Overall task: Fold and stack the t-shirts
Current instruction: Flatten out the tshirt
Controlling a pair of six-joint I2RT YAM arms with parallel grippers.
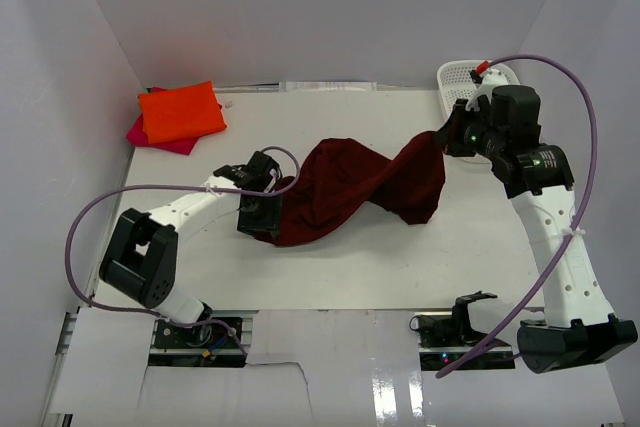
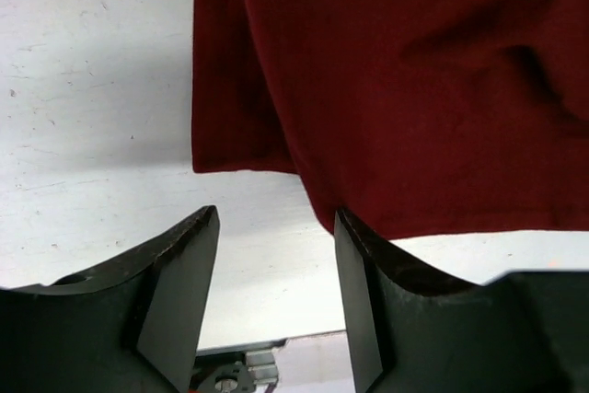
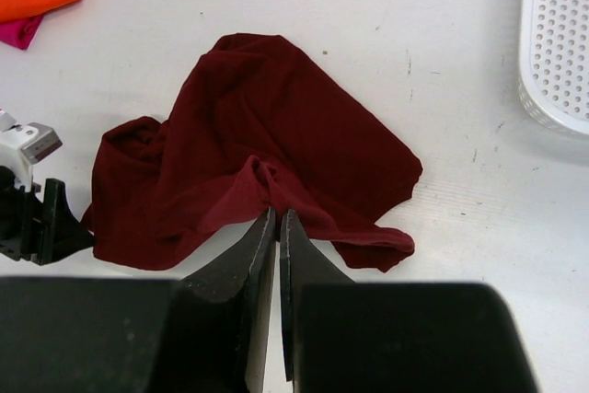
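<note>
Now, your right gripper [image 3: 277, 213] is clenched on a bunched fold of the maroon t-shirt [image 1: 350, 187], holding that end raised off the table [image 1: 400, 267] near the far right corner, just beside the white mesh basket [image 1: 455, 77]. From there the cloth runs twisted down and leftward across the middle of the table, and its other end lies flat by your left gripper [image 2: 276, 218]. That gripper is released: its jaws stand apart and only bare table shows in the gap. The shirt's hemmed edge sits just past the fingertips, close against the tip of one finger, though you cannot tell whether it touches.

For room, white walls [image 1: 60, 97] close the table in on the left, the back and the right. Your right wrist is near the right wall and the basket. Bare table shows between the shirt and the near edge, and again behind the shirt toward the back wall. The left end of the shirt lies well apart from the folded pile in the far left corner.

You have three shirts in view. One is the maroon, spread and twisted. One is the orange t-shirt [image 1: 180, 112], folded, and it lies on top of the pink t-shirt [image 1: 150, 137], which peeks out along the orange one's left and near edges. You have one basket, two arms and two purple cables [image 1: 110, 197]
</note>
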